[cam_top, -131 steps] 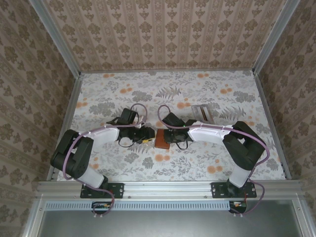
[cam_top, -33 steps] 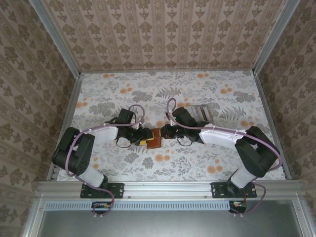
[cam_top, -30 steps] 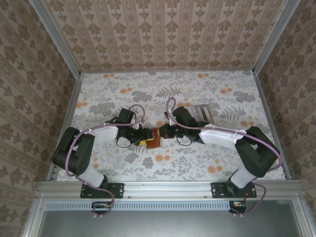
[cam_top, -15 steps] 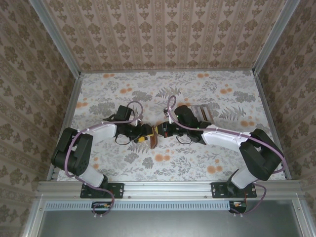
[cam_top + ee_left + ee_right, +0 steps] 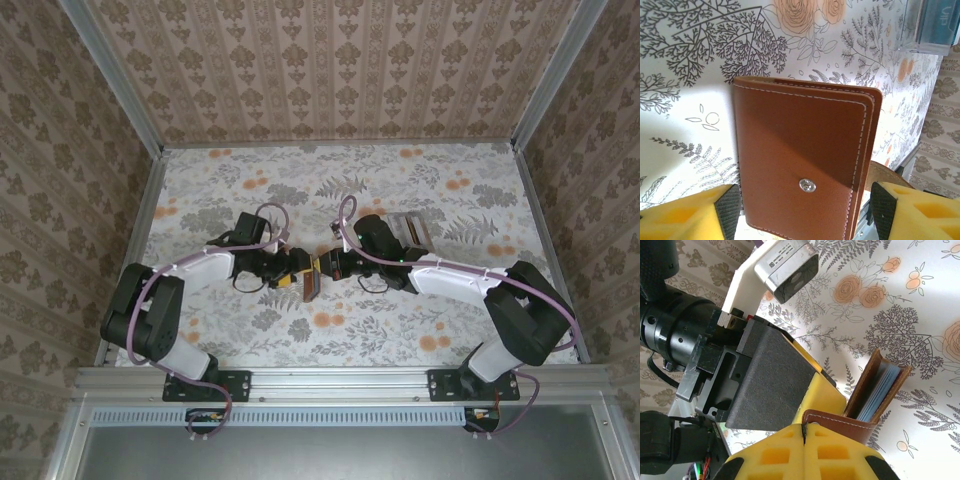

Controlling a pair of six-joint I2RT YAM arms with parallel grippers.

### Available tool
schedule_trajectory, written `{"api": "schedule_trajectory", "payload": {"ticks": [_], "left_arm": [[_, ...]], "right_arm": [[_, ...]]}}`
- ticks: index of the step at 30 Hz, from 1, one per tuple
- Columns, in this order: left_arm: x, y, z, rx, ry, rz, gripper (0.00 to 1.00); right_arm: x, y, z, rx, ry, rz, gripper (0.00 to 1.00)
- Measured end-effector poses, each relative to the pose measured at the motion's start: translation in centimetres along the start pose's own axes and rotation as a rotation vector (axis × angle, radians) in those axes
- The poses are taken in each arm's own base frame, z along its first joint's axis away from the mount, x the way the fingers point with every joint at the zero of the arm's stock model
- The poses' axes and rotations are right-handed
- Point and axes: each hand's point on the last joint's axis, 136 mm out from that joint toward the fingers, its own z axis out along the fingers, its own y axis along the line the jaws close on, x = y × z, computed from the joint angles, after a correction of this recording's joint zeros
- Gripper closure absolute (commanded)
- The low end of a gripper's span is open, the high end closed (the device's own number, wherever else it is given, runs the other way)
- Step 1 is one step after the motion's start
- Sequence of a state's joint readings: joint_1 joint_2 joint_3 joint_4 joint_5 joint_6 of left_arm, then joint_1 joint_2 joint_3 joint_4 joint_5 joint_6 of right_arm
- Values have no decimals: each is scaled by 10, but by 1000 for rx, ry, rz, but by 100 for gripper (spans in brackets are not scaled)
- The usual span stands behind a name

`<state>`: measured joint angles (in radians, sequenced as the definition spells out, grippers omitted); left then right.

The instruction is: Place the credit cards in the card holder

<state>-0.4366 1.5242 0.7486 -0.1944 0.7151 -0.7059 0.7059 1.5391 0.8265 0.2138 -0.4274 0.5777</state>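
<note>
Mid-frame, the small reddish-brown leather card holder (image 5: 800,145) now stands on edge, where seconds ago it lay flat. The right hand (image 5: 804,432) is clenched on its flap. The left hand (image 5: 800,212) is open, its pads spread either side of the leather, so I'd say it is about to grip it. Beyond, upper right of centre, the thin silvery credit cards (image 5: 408,228) lie on the flower-printed worktop (image 5: 430,330), not yet loaded. Damask-papered walls (image 5: 340,70) close the back.

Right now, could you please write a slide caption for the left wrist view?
Brown card holder, snap stud facing the camera, framed by the open left pincer over the floral cloth.
</note>
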Motion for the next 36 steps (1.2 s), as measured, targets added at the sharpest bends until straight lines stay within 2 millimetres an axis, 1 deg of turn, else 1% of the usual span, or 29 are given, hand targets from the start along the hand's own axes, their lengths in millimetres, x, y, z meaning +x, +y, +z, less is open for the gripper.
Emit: {"api": "schedule_trajectory", "payload": {"ticks": [4,9,11,13,15,18,21,22,26,33,36], "left_arm": [[0,1,0,-7,-3,8,30],[-1,7,3,-27,-2,19,27],[0,11,5,-36,4,18,23],[0,13,7,-44,8,21,22],[0,14,7,-46,7,24,24],[-1,15,7,-53,8,33,29],[-1,15,7,-58,13,40,27],[-1,16,7,-58,14,41,25],[-1,15,6,-59,17,55,23],[-4,12,6,-56,13,65,23],[-4,12,6,-53,14,65,25]], "right_arm": [[0,0,0,0,0,-6,100],[0,0,0,-1,-1,-7,100],[0,0,0,-2,-3,-8,100],[1,-1,0,0,-2,-7,100],[1,-1,0,0,-1,-7,100],[2,-3,0,5,-2,-6,100],[3,-5,-3,17,-14,-7,100],[2,-5,-4,21,-19,-8,100],[-3,-3,-8,25,-40,-15,100],[-4,-3,-10,31,-51,-18,100],[-5,-3,-11,33,-54,-18,100]]}}
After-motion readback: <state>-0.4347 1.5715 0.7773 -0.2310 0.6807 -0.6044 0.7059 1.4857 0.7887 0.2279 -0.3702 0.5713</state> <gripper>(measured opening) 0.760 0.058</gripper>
